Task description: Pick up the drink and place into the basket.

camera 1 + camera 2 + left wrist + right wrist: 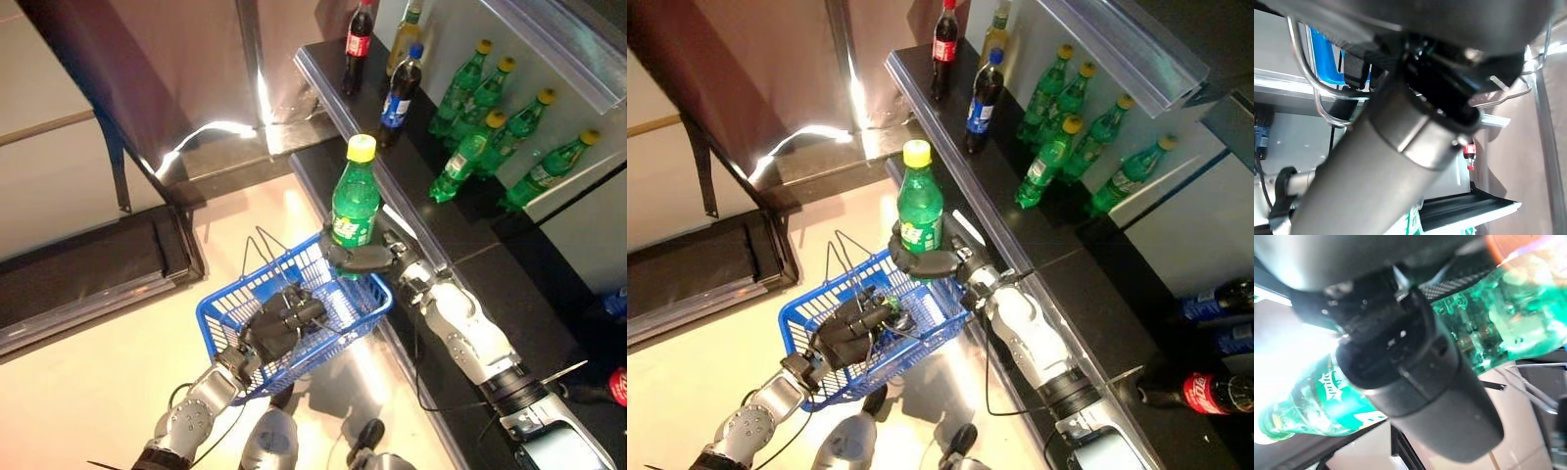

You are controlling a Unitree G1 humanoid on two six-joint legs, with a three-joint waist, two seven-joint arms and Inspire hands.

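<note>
My right hand [361, 258] is shut on a green bottle with a yellow cap [355, 201] and holds it upright over the far right corner of the blue basket [223, 304]. The bottle's lower part dips inside the basket rim. The right wrist view shows the hand's dark thumb [1415, 377] wrapped across the green bottle [1508, 323]. My left hand [279, 323] is shut on the thin wire handles [257, 245] and holds the blue basket raised in front of me. The left wrist view shows the wire handles [1312, 88] and a bit of blue basket [1327, 58].
A long black shelf [323, 69] runs along the right with green bottles [490, 127], a dark cola bottle [359, 39] and a blue-labelled bottle [400, 96]. The near part of the shelf [1087, 294] holds more bottles [1215, 392]. A low black shelf stands at left.
</note>
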